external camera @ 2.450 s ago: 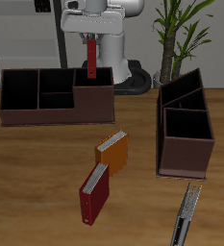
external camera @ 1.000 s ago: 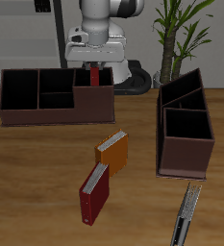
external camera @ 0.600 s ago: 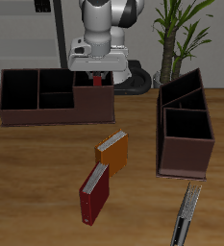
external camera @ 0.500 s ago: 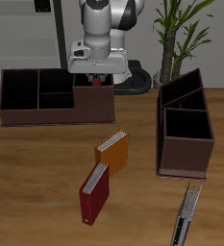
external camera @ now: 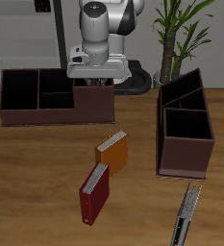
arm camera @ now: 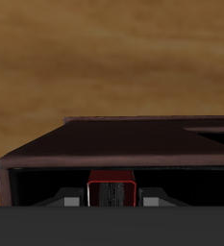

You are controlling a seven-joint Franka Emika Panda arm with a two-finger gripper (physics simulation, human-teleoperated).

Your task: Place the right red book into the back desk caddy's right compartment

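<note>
The back desk caddy stands at the table's back, below the robot's base. My gripper is lowered into its taller end section, the right compartment. The right red book is hidden inside that section in the exterior view. In the wrist view its dark-red top edge shows between my two fingers, down behind the caddy's dark wall. The gripper looks slightly open around the book.
A second red book and an orange book stand mid-table nearer the front edge. A shorter dark caddy with slanted tops stands beside them. A slim grey book stands at the front edge. A plant stands behind.
My gripper has come down with the red book. The book stood above the end section, then sank in until it vanished behind the wall in the exterior view.
</note>
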